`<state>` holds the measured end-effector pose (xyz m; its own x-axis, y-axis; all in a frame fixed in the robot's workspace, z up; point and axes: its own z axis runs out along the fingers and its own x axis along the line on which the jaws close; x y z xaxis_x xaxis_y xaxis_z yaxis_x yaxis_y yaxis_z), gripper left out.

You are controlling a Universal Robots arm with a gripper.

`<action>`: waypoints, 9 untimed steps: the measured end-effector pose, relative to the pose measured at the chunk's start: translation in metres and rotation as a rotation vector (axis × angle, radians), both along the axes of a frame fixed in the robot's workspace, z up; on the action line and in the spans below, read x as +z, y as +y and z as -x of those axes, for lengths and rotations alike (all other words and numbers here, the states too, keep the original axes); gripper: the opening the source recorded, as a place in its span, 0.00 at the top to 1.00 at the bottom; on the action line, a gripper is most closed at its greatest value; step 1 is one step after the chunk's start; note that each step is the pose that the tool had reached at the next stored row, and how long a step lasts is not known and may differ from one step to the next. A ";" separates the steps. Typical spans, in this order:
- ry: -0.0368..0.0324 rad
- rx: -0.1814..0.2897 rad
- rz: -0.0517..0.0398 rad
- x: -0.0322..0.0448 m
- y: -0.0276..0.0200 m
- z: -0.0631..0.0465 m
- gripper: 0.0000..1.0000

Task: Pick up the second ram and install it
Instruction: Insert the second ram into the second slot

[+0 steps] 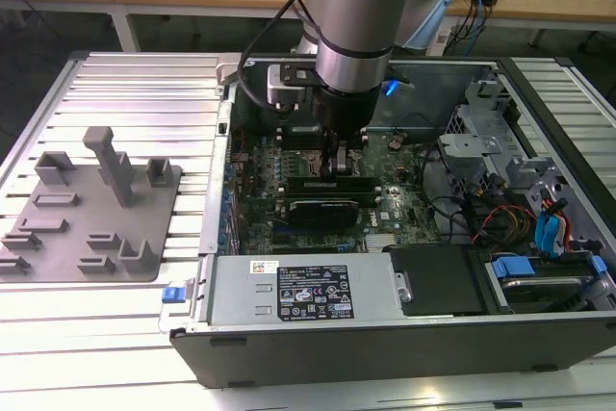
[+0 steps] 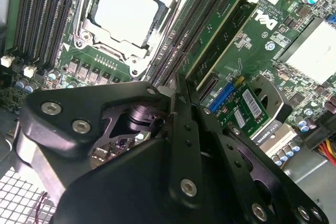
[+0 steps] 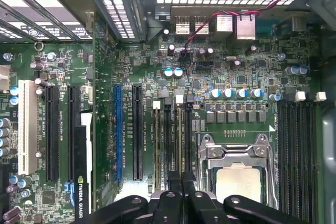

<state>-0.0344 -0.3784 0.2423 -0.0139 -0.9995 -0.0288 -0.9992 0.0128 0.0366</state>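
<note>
While the arm is reaching down into the open computer case (image 1: pixel 385 334), the gripper (image 2: pixel 178 95) is sitting clenched over the memory slots (image 3: pixel 173 140) beside the processor socket (image 2: pixel 131 9). The second ram (image 2: pixel 223 30) is lying seated in a slot; final pressing looks under way.

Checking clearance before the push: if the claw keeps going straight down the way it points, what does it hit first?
Most likely the memory slots beside the processor socket: the claw points straight down at them. Depth is unclear, so contact can't be confirmed.
</note>
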 end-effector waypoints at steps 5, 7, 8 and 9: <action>0.0000 0.000 -0.0004 -0.0017 0.0010 0.001 0.91; 0.0001 0.000 -0.0005 -0.0020 0.0013 0.001 0.91; 0.0000 0.000 -0.0007 -0.0026 0.0014 0.001 0.91; 0.0001 0.000 -0.0004 -0.0029 0.0014 0.001 0.91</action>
<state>-0.0351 -0.3770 0.2393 -0.0139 -0.9995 -0.0292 -0.9992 0.0128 0.0367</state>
